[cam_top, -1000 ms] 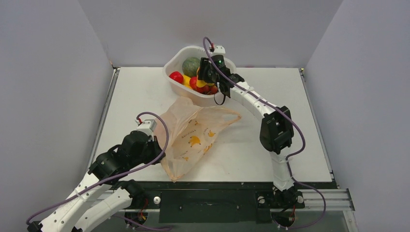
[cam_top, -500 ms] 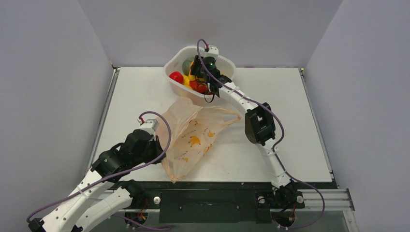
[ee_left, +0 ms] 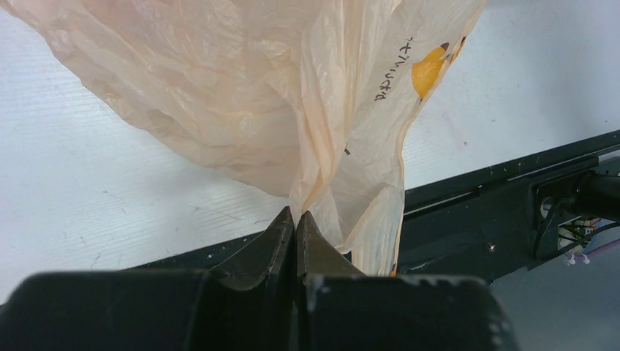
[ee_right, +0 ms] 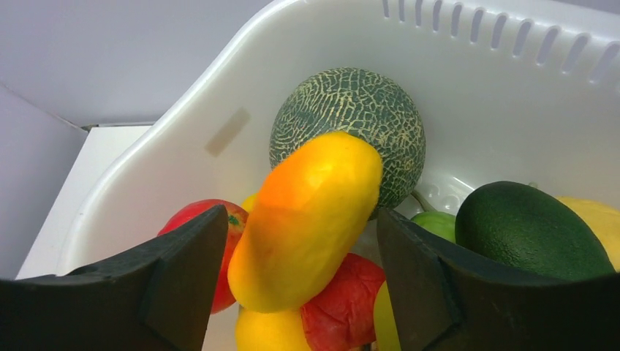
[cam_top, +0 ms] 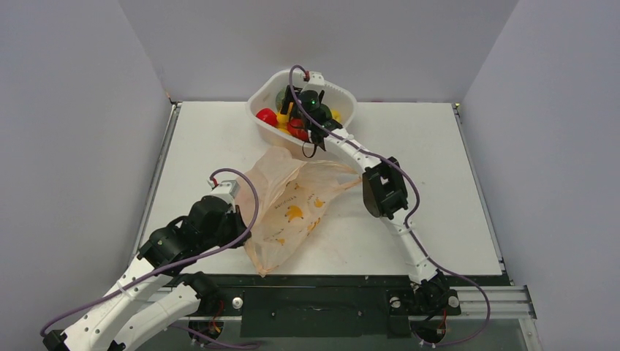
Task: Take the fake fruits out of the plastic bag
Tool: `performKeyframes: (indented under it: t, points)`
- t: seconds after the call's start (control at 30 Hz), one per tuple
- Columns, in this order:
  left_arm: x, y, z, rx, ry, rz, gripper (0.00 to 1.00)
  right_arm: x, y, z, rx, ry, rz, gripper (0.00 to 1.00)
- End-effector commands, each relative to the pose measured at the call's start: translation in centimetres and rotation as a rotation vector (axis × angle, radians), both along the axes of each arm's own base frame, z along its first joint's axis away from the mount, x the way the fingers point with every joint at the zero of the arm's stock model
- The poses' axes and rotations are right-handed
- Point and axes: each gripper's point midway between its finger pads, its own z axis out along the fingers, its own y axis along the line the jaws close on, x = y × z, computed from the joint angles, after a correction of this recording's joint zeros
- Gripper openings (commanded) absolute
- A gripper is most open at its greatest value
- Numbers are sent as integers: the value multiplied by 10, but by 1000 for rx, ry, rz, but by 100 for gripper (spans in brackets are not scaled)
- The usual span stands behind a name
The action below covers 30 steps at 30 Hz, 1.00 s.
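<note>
Right gripper (ee_right: pixel 300 219): jaws apart, straddling orange-yellow oval fruit (ee_right: pixel 322 190), a gap showing on one side. Oval rests on other fake fruits (ee_right: pixel 340 292), against green melon (ee_right: pixel 343 110), inside white tub (ee_right: pixel 453 80) at far centre of table (cam_top: pixel 219 139). Left gripper (ee_left: pixel 295 219): fingers pressed together on plastic bag (ee_left: pixel 241 95), which lies near left.

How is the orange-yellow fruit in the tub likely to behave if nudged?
The orange-yellow fruit looks glossy and oval, so probably slippery and prone to rolling. It leans on the melon atop other fruits, so a nudge may topple it.
</note>
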Motion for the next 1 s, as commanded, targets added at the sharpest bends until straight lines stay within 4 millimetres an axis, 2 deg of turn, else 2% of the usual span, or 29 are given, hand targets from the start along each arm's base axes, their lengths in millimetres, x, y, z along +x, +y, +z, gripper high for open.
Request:
performKeyframes:
  t: [0.0,0.03,0.1,0.13,0.17,0.2,0.23,0.27,0.3,0.33,0.37,0.4,0.43,0.47,0.5,0.53,0.57,0.6,0.63,0.67,0.7,0.73,0.77,0.8,0.83,0.87,0.9,0.93,0.97]
  points:
    - [5,-1,6,-11,-28,9,0,-7,2,44,-47,-74,-8,72]
    - [5,-1,5,-10,-28,11,0,-9,-2,38,-72,-54,-15,74]
    - [5,-1,5,-7,-28,14,0,-16,-9,47,-107,-48,-19,75]
    - [5,-1,5,-7,-28,15,0,-20,-13,65,-103,-61,-22,75]
    - [5,0,5,-5,-27,15,0,-24,-17,64,-125,-42,-25,76]
    - [5,0,5,-6,-27,17,0,-30,-22,85,-116,-59,-29,76]
    - [5,0,5,-6,-27,17,0,-36,-26,85,-134,-38,-28,76]
    - [5,0,5,-6,-28,18,0,-44,-32,108,-122,-56,-32,76]
    - [5,0,7,-11,-33,18,0,-51,-39,103,-142,-26,-36,76]
    - [5,0,7,-14,-36,17,0,-62,-45,127,-125,-47,-39,76]
    - [5,0,9,-18,-43,18,0,-70,-51,119,-143,-16,-39,76]
    - [5,0,9,-23,-47,17,0,-83,-59,147,-119,-44,-41,76]
    - [5,1,10,-26,-51,20,0,-91,-64,134,-140,-10,-39,76]
    - [6,2,11,-25,-54,25,0,-105,-72,159,-116,-35,-38,76]
    - [6,2,11,-26,-56,29,0,-115,-75,143,-131,7,-29,76]
    - [6,2,11,-24,-56,31,0,-129,-81,163,-105,-13,-21,76]
    - [6,3,11,-25,-57,32,0,-139,-85,146,-120,30,-13,76]
    - [6,2,12,-26,-58,32,0,-157,-91,147,-121,43,1,76]
    - [6,3,12,-28,-59,33,0,-173,-97,167,-90,18,7,75]
    - [6,3,12,-30,-60,34,0,-186,-97,151,-108,50,26,75]
    - [6,3,12,-30,-61,35,0,-203,-98,165,-75,32,42,75]
    - [6,3,12,-31,-60,33,0,-216,-97,147,-86,64,73,75]
    - [6,2,12,-31,-60,32,0,-233,-96,159,-53,49,97,74]
    - [5,2,12,-32,-58,26,0,-245,-95,141,-51,83,115,73]
    - [4,0,12,-35,-55,19,0,-263,-91,151,-21,64,151,73]
    - [4,0,12,-35,-55,16,0,-276,-87,137,7,79,180,71]
    - [4,-1,12,-38,-52,11,0,-293,-81,142,39,64,222,71]
    - [3,-1,12,-38,-52,5,0,-305,-74,123,63,93,260,69]
    - [3,-2,12,-41,-53,1,0,-322,-68,126,92,86,301,68]
